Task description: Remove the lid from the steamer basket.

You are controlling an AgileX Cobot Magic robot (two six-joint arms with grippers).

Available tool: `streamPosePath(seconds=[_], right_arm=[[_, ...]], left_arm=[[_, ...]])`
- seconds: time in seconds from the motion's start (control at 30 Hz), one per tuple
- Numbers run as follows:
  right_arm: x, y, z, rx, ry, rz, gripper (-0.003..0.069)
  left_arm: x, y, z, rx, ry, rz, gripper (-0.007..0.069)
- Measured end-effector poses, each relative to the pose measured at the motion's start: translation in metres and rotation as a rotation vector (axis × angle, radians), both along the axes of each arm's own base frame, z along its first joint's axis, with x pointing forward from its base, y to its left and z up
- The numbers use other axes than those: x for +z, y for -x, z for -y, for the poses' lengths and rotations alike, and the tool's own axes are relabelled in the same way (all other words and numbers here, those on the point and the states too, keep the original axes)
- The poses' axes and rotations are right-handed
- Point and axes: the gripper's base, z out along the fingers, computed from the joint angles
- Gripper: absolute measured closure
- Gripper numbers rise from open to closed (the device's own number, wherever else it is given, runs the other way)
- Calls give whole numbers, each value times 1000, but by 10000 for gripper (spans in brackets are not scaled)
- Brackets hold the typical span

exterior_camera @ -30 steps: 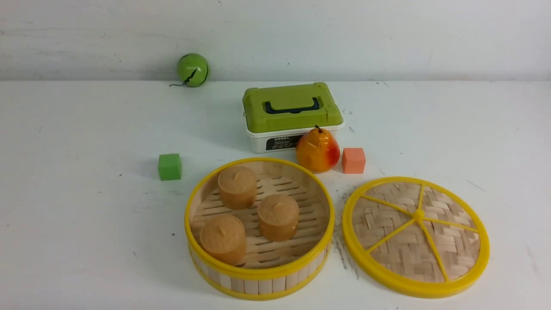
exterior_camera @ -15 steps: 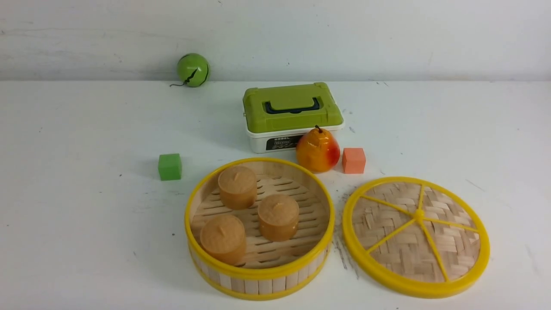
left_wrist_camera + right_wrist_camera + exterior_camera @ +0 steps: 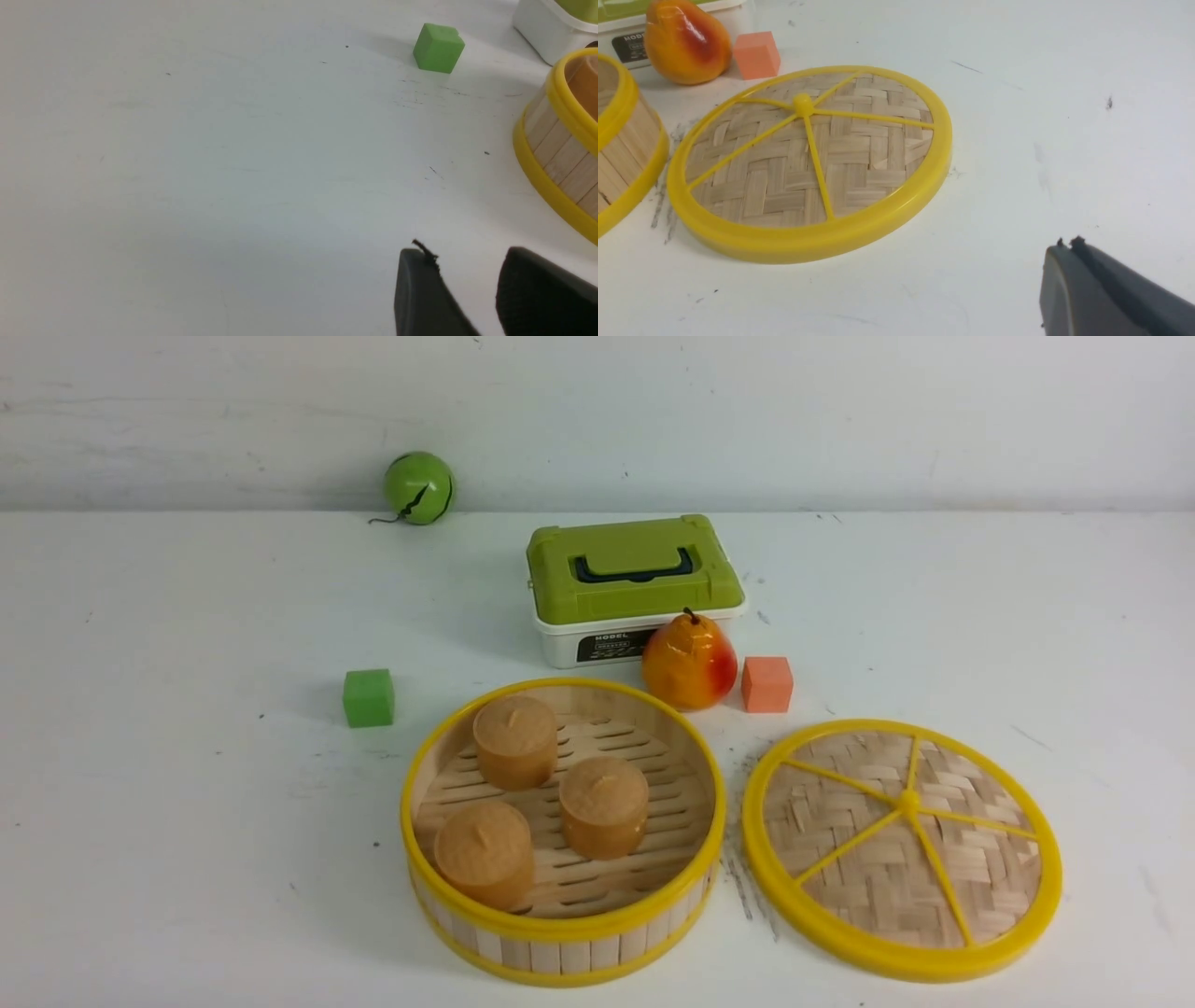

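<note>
Both fingers (image 3: pixel 1069 280) clear of lid (image 3: pixel 902 847), holding nothing.

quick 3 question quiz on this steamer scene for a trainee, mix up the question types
1. True or false: the lid is on the basket.
2. How many brown buns sit in the basket? A) two B) three C) four
3. Fill in: the pear stands between the green box and the ____ cube.

Key: 1 false, the lid lies flat on the table to the basket's right. 2 B. 3 orange.
</note>
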Motion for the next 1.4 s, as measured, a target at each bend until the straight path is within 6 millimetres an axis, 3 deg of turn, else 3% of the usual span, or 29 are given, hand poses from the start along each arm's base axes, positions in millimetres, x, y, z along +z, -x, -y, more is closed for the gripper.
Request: streamPosePath(seconds=[1.4], right_arm=[[0, 0, 0, 0, -1, -3, 659]], left_arm=[[0, 0, 0, 0, 0, 2, 385]])
